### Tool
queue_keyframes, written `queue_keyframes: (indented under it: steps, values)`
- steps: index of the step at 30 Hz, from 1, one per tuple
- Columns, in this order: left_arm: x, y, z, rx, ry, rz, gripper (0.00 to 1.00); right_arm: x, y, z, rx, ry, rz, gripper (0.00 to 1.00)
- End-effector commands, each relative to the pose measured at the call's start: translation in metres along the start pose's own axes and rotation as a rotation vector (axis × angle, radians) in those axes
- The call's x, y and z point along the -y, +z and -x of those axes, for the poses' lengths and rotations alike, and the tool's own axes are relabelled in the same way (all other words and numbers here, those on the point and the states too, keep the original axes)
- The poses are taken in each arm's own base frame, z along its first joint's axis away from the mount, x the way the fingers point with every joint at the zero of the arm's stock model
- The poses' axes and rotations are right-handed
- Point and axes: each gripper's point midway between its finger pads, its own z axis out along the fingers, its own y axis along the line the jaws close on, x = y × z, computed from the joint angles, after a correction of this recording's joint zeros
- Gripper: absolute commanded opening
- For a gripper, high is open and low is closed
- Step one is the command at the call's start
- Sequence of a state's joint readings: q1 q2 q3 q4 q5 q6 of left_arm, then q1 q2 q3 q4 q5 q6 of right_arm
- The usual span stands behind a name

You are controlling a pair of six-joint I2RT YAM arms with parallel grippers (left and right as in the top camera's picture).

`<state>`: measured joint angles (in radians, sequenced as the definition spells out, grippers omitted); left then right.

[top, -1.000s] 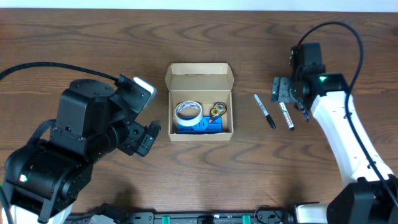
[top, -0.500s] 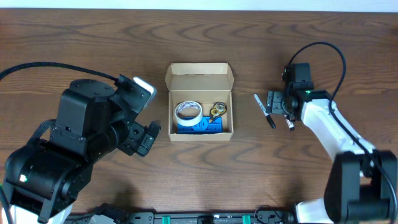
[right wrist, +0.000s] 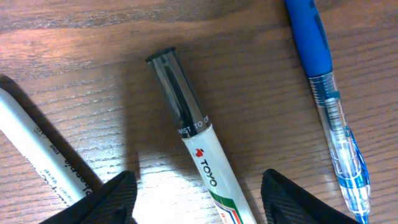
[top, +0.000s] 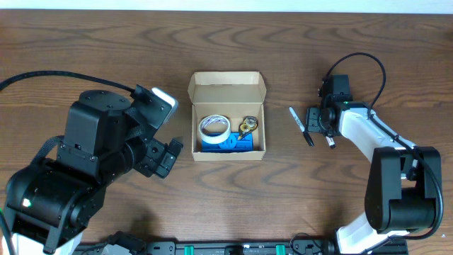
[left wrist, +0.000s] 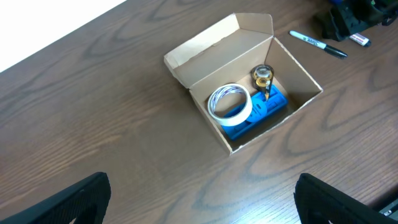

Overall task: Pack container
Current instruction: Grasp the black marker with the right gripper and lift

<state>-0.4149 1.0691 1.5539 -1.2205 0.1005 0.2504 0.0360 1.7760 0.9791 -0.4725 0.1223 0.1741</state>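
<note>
1. The container (top: pixel 228 117) is seen open near the middle of the table (top: pixel 85 49), its flap lid folded back on the far side. A roll of tape (top: pixel 213 127), a blue item (top: pixel 230 144) and a small brass-coloured object (top: pixel 248 127) lie inside.
2. The right gripper (right wrist: pixel 193 186) is positioned low over the white marker (right wrist: pixel 199 146), to the right of the container and well apart from it. The fingertips (right wrist: pixel 109 202) are held apart, 1 on each side of the barrel, and no contact is shown.
3. In the right wrist view the marker's long axis is seen running between the 2 fingertips, roughly across the closing line, so a closure is judged likely to catch the barrel.
4. A second marker (right wrist: pixel 43 162) is seen just beside the left fingertip, and a blue pen (right wrist: pixel 326 99) beside the right; either could be nudged.
5. The left gripper (left wrist: pixel 199 199) is seen wide open and empty, on the left of the container. The right arm is the nearer to the pens.
6. Open table is shown between the pens and the container's right wall.
</note>
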Motion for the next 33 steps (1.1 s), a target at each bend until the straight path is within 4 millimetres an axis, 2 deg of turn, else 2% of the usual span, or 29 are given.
queue_keyframes:
  steps: [1, 20, 33]
  values:
    - [-0.002, -0.004, 0.003, 0.012, -0.012, 0.011, 0.95, 0.003, 0.005, -0.003, -0.012, 0.005, 0.006, 0.65]
    - [-0.002, -0.004, 0.003, 0.012, -0.012, 0.011, 0.95, 0.005, 0.016, -0.002, -0.016, -0.007, 0.060, 0.61]
    - [-0.002, -0.004, 0.003, 0.012, -0.012, 0.011, 0.95, 0.005, 0.016, -0.001, -0.013, -0.002, 0.060, 0.24]
